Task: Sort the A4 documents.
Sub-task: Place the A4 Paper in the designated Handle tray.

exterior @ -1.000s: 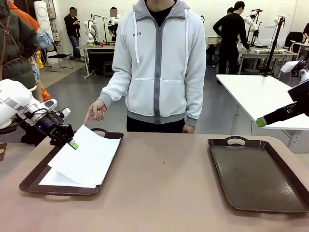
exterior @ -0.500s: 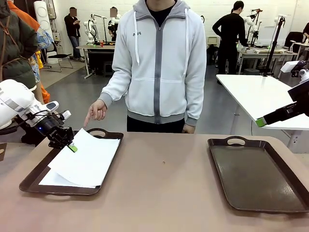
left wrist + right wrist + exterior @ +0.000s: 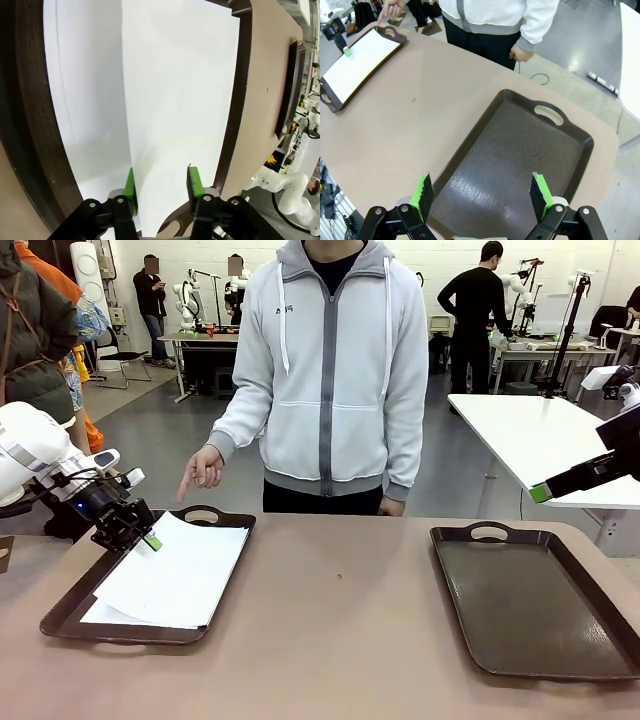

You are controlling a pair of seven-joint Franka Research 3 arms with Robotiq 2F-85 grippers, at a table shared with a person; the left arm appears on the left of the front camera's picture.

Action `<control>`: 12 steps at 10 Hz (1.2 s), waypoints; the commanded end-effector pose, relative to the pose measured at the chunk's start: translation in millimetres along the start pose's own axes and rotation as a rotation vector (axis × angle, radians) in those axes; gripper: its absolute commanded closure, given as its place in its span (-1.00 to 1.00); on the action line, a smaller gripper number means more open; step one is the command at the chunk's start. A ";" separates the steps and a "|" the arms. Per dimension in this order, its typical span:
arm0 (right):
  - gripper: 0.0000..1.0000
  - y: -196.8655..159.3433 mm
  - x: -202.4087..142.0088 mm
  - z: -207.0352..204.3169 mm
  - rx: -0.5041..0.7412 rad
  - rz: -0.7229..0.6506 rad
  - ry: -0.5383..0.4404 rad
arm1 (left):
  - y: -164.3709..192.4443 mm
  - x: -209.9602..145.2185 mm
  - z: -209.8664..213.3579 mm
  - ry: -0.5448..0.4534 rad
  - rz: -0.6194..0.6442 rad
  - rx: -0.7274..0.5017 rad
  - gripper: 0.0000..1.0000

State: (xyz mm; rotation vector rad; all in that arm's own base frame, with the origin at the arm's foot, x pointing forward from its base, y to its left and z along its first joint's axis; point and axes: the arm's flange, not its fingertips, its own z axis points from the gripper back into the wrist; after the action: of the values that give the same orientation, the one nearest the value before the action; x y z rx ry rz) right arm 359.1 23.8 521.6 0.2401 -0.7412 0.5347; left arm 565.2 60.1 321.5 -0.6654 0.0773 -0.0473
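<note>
The brown surface (image 3: 340, 640) carried two dark brown trays with handles: the left tray (image 3: 70, 610) near the surface's left edge, the right tray (image 3: 530, 610) near its right edge, well apart. A person in a light grey zip hoodie (image 3: 330, 370) stood at the far edge, one hand (image 3: 203, 468) pointing down above the left tray's far handle.

The A4 documents (image 3: 175, 575) lay as a loose white stack inside the left tray, the top sheet skewed over the one beneath. The left tool (image 3: 140, 538) sat at the stack's far left corner, by the tray's far left rim. In the left wrist view its green pads (image 3: 131, 189) stood apart, and the top sheet's edge (image 3: 127, 125) ran between them; no pad was seen pressing on it.

The right tool (image 3: 482, 196) hung above the right tray's near end, its fingers spread wide, holding nothing.
</note>
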 end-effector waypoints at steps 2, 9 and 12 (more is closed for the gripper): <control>-1.00 -0.3 -0.4 -1.3 0.006 0.000 0.001 | -2.9 -12.7 8.2 -0.016 0.029 0.072 -0.61; -1.00 -0.3 -0.4 -1.3 0.006 0.000 0.001 | -2.5 -17.6 7.0 -0.054 0.089 0.060 -1.00; -1.00 -0.3 -0.4 -1.3 0.006 0.000 0.001 | 0.5 -11.2 9.8 -0.038 0.010 0.059 -1.00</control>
State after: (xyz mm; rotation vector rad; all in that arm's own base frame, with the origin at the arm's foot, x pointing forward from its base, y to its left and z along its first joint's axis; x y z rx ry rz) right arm 359.1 23.8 521.6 0.2401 -0.7412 0.5347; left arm 554.2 65.7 327.3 -0.6064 0.0486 -0.0108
